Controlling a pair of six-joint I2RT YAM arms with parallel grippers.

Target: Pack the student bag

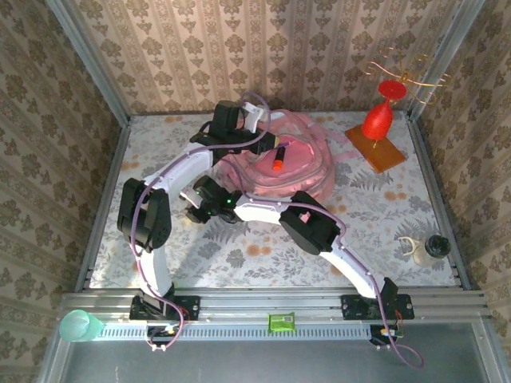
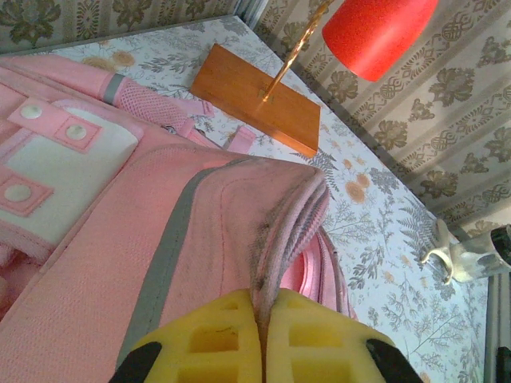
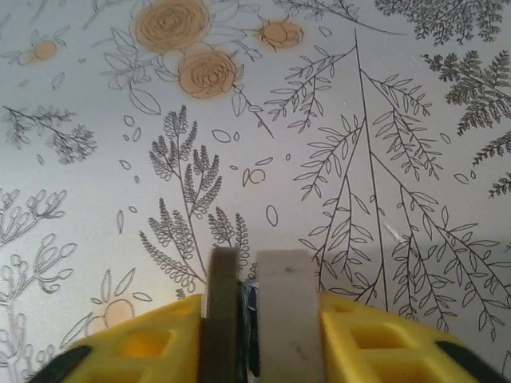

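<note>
**Ana:** Yellow fingers (image 2: 207,343) of the left gripper (image 2: 263,309) sit right against the lens. They are pressed together on a raised fold of pink fabric.

**Ben:** Fabric from what?

**Ana:** The student bag (image 2: 104,263). The pinch is on a seamed rim beside its zip. In that wrist view the bag's white patch (image 2: 72,171), with its snap studs, is off to the left.

**Ben:** Where does the bag lie?

**Ana:** From above, it is slumped at the far middle of the floral tablecloth (image 1: 239,259). The left arm reaches over it from the left.

**Ben:** And the right gripper (image 3: 257,315)?

**Ana:** It is low over the cloth, just off the bag's near left side. Its fingers are closed onto a small flat object (image 3: 285,311) made of two thin slabs side by side, one dark olive and one pale grey. I can't tell what it is.

**Ben:** Anything else around?

**Ana:** A wooden base (image 1: 375,149) carries a red ornament (image 1: 378,120) on gold wire, near the bag's right side. A white figure (image 1: 413,250) and a dark jar (image 1: 437,246) stand by the right edge. A green cup (image 1: 80,325) sits at the near left rail.
</note>
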